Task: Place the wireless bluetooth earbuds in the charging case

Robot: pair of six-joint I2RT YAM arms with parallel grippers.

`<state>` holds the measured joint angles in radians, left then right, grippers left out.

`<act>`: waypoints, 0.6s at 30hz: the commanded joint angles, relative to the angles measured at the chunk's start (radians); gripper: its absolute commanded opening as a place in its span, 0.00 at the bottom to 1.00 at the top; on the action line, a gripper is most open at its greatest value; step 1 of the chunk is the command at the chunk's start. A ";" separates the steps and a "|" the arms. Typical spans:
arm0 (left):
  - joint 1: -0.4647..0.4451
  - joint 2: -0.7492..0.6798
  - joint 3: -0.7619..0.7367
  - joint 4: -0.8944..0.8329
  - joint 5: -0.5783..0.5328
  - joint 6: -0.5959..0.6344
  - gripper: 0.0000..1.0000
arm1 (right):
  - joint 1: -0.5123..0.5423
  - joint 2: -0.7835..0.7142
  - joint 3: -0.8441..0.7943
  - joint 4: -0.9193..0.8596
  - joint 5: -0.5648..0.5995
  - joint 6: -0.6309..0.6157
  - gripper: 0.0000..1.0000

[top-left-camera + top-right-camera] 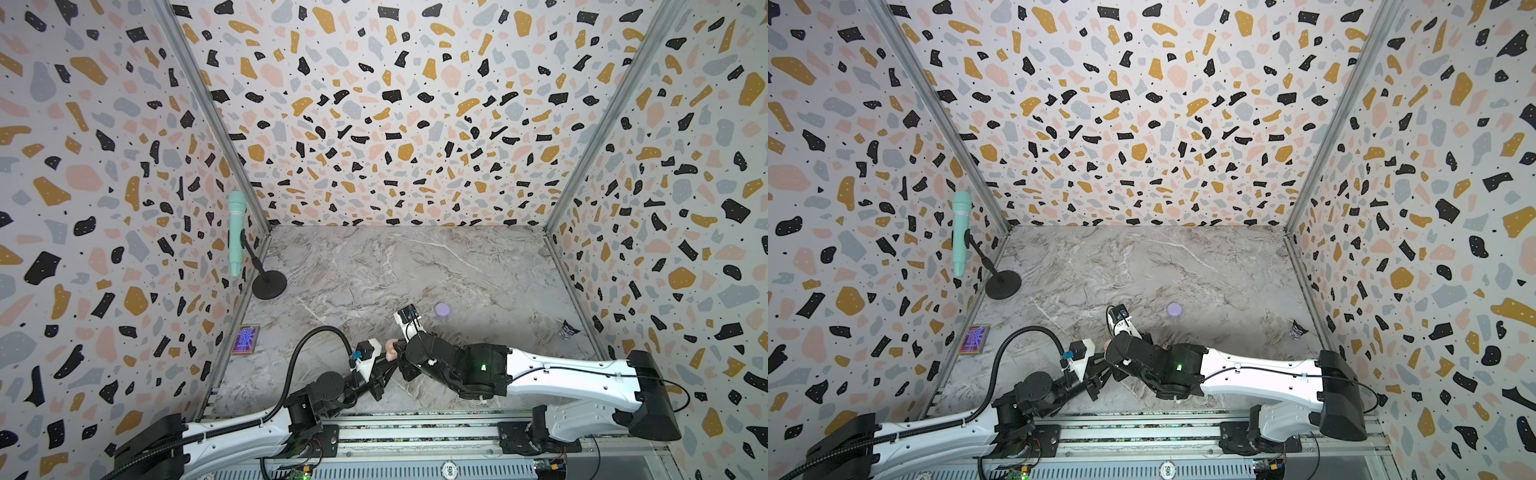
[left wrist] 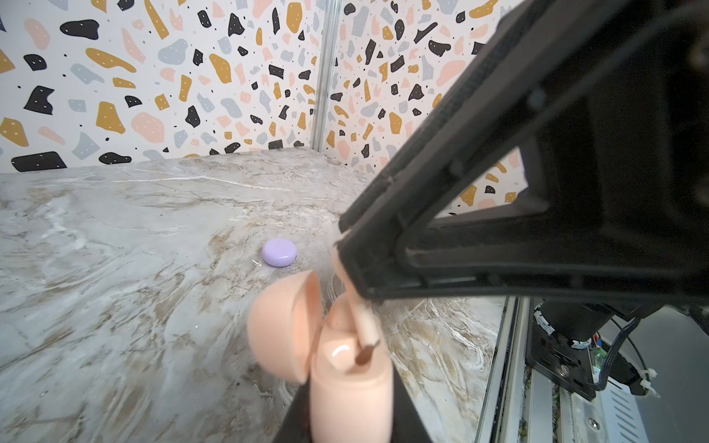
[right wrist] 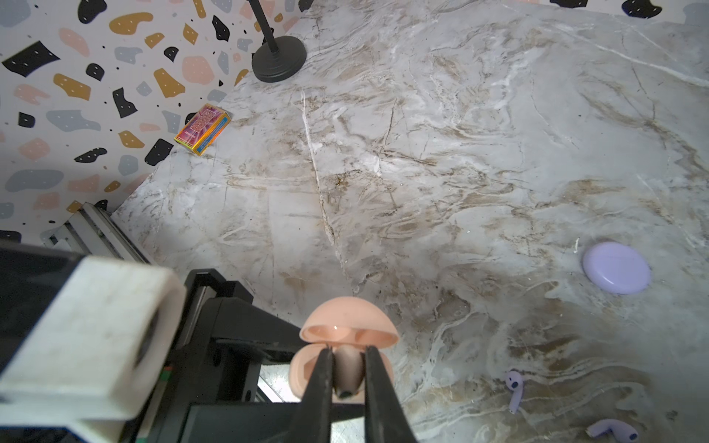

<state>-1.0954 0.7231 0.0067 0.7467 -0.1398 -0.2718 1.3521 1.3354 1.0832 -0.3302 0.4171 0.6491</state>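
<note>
Right wrist view: pale pink earbud clamped in right end effector.
Bud at mouth of open pink case, lower centre in a top view; left end effector grips case.

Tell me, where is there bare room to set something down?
Bare: the far marble top, between mic stand base and right wall. Crowded: front middle, where left claw holds the pink case, right claw pinches a pink bud; lavender buds nearby.

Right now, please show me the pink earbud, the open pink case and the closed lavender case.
pink earbud (image 3: 347, 368): right wrist view, on its visible body.
open pink case (image 3: 347, 316): right wrist view, on its raised lid.
closed lavender case (image 3: 616, 267): right wrist view, on the lid's middle.
</note>
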 commanded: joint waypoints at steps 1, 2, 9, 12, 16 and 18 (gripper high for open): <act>-0.001 -0.005 -0.041 0.074 -0.001 0.024 0.00 | -0.004 -0.018 0.017 -0.023 0.003 0.004 0.15; -0.002 -0.003 -0.042 0.074 0.000 0.026 0.00 | -0.004 -0.016 0.019 -0.026 0.005 0.004 0.15; -0.001 0.006 -0.040 0.075 0.003 0.028 0.00 | -0.008 -0.025 0.031 -0.023 0.008 -0.001 0.14; -0.001 0.010 -0.038 0.074 0.006 0.028 0.00 | -0.009 -0.020 0.036 -0.022 0.004 -0.004 0.14; -0.002 0.009 -0.039 0.076 0.008 0.030 0.00 | -0.009 -0.013 0.035 -0.015 -0.007 0.000 0.14; -0.001 0.009 -0.039 0.075 0.008 0.030 0.00 | -0.008 -0.014 0.033 -0.009 -0.010 0.001 0.14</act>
<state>-1.0954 0.7345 0.0067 0.7502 -0.1387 -0.2543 1.3472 1.3354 1.0840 -0.3325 0.4103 0.6487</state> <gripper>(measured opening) 0.240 0.144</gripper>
